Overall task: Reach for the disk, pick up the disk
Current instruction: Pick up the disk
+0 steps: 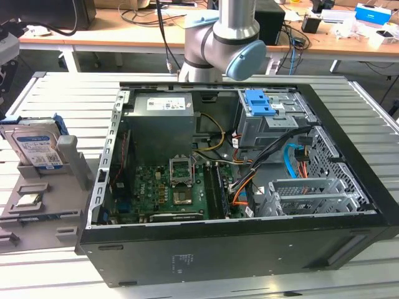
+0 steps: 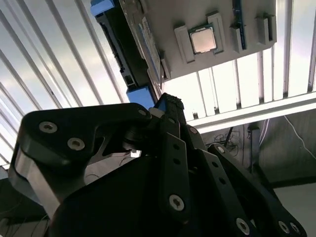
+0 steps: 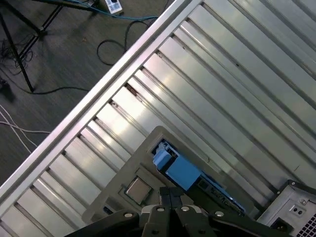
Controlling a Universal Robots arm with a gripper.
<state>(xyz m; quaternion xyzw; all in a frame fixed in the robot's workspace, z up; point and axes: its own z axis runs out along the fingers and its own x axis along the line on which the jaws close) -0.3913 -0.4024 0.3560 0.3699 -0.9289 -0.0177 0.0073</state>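
Our gripper has its fingers pressed together with nothing between them. It hangs above the disk, not touching it. The disk stands on edge in the grey rack, at the exterior view's left of the open PC case. We reckon that upright slot keeps its top edge free for grabbing.

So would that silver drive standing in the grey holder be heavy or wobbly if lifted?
Probably stiff and heavy for its size: the disk looks like a metal-cased slab. It stands on edge in a grey holder, so a sideways push may tip it. Its smooth faces could be slippery.
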